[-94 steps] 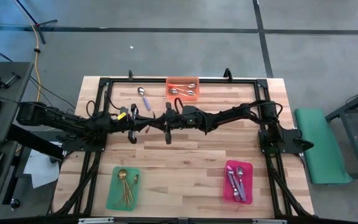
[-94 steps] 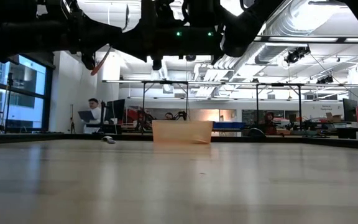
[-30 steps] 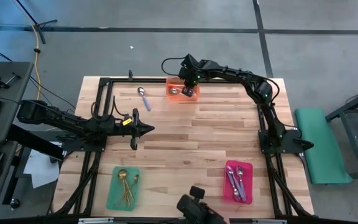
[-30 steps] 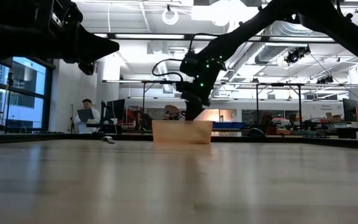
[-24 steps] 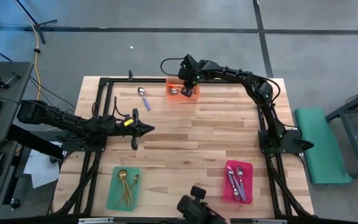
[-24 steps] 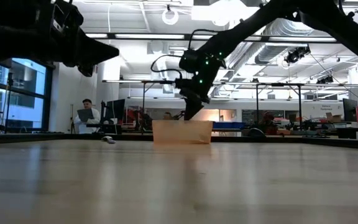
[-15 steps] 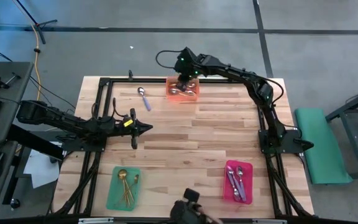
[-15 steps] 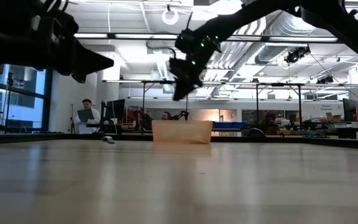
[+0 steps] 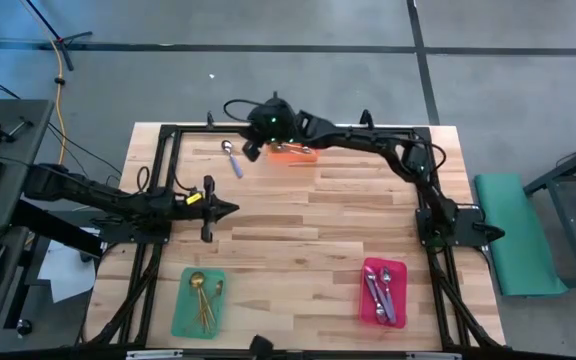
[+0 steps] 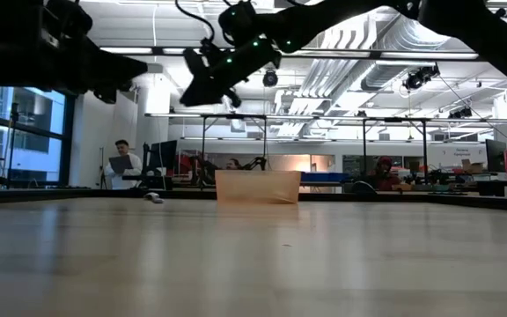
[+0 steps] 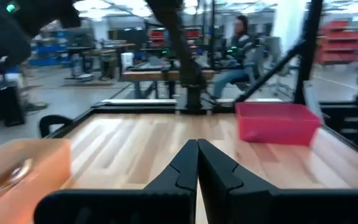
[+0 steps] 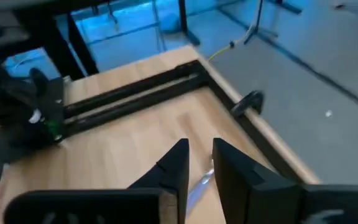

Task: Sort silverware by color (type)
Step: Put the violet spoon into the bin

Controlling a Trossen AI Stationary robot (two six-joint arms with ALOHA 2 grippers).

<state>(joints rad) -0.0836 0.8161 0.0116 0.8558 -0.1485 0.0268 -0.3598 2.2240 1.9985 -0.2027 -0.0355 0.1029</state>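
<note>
A spoon with a purple handle (image 9: 231,158) lies flat on the wood near the far left corner, bowl toward the far edge. It also shows between my right fingers in the right wrist view, as the purple spoon (image 12: 197,185) below them. My right gripper (image 9: 251,150) hangs in the air between that spoon and the orange tray (image 9: 298,154); its fingers stand a little apart with nothing between them (image 12: 199,155). My left gripper (image 9: 232,208) is shut and empty, level above the table's left middle (image 11: 197,152).
At the near left stands a green tray (image 9: 180,310) holding gold spoons. A pink tray (image 9: 366,300) at the near right holds purple-handled spoons. My right arm hides part of the orange tray, which has silver spoons in it. Black frame rails (image 9: 168,135) run along the table's edges.
My right gripper has risen out of the orange tray and swung toward the table's left, to the purple-handled spoon, tipping from steeply downward to a shallower slant. My left gripper has drawn back slightly toward the left edge, still shut.
</note>
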